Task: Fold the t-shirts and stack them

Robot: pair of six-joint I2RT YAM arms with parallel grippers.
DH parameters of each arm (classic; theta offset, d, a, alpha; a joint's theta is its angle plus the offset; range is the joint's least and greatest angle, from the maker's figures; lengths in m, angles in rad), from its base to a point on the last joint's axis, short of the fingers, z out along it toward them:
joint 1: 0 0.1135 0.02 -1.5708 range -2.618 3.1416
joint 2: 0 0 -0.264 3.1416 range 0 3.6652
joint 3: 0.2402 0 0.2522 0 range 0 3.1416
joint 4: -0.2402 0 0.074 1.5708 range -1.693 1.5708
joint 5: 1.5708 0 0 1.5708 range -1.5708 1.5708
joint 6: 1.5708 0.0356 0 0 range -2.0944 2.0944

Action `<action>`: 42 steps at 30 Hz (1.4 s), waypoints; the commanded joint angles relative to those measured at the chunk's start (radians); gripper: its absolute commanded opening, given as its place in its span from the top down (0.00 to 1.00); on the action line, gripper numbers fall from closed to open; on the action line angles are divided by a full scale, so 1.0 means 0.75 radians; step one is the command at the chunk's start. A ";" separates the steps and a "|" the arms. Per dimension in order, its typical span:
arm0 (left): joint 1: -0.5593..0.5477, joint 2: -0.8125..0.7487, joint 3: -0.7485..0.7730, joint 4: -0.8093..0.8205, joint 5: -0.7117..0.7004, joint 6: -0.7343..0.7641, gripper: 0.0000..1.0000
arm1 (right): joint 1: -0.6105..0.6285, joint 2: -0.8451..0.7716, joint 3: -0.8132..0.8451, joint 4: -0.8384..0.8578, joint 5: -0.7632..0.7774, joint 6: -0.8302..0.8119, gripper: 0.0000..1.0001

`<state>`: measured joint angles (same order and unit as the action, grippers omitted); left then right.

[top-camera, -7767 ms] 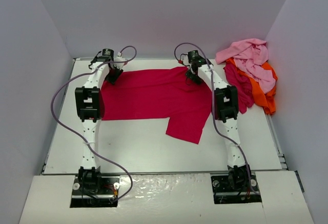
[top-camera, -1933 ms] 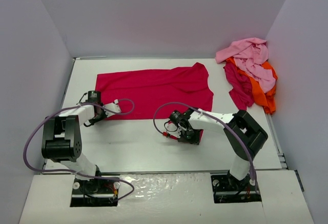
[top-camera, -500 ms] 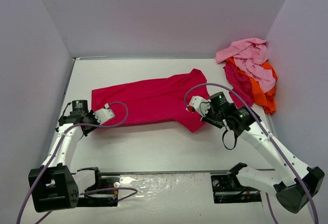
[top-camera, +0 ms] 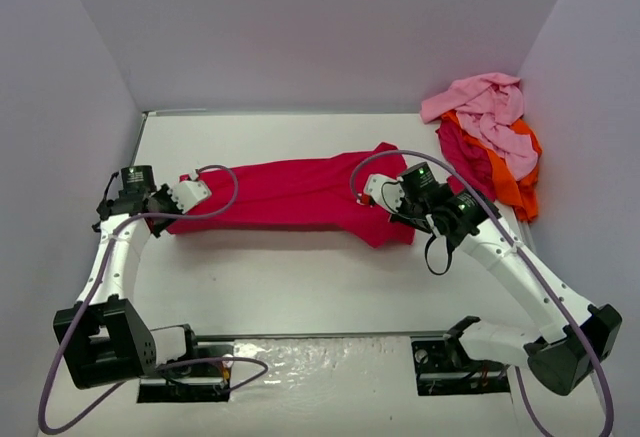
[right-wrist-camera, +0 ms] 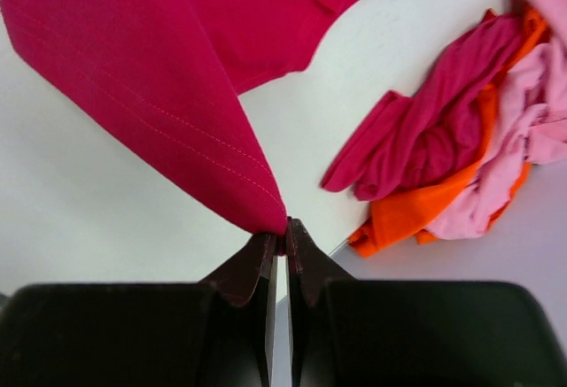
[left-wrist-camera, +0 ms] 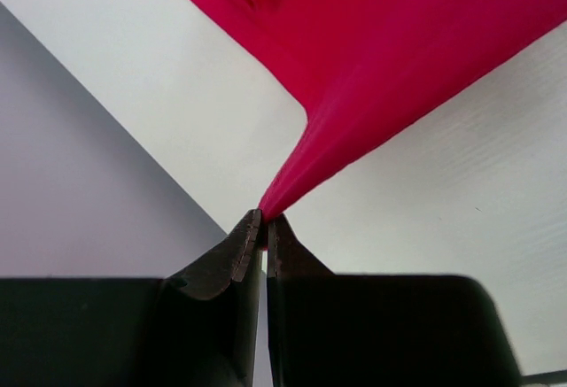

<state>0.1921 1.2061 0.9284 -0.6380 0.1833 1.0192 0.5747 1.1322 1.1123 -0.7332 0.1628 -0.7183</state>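
Note:
The crimson-red t-shirt point(top-camera: 290, 192) lies stretched out as a long band across the middle of the table. My left gripper point(top-camera: 172, 215) is shut on its left end, which shows as a pinched cone of cloth in the left wrist view point(left-wrist-camera: 390, 50). My right gripper point(top-camera: 405, 219) is shut on its right corner, with the stitched hem visible in the right wrist view point(right-wrist-camera: 142, 68). In the wrist views the left gripper point(left-wrist-camera: 264, 219) and the right gripper point(right-wrist-camera: 285, 226) each hold cloth between closed tips.
A heap of other shirts lies at the far right: light pink point(top-camera: 490, 107), orange point(top-camera: 515, 182) and dark magenta point(top-camera: 465, 162). It also shows in the right wrist view point(right-wrist-camera: 434, 139). Grey walls close in the table on the left, back and right.

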 commanded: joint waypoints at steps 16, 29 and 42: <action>0.010 0.663 0.668 0.164 0.059 -0.102 1.00 | -0.196 0.883 0.771 0.313 0.271 -0.271 1.00; -0.076 1.230 1.147 0.152 -0.041 -0.251 0.88 | -0.282 1.612 1.410 0.372 0.520 -0.244 0.57; -0.081 1.255 1.353 0.289 -0.184 -0.488 0.54 | -0.369 1.598 1.404 0.738 0.745 -0.232 0.50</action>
<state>0.1188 2.2471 1.9125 -0.4762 0.0884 0.7002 0.3114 2.4648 2.1555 -0.2798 0.6311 -0.8952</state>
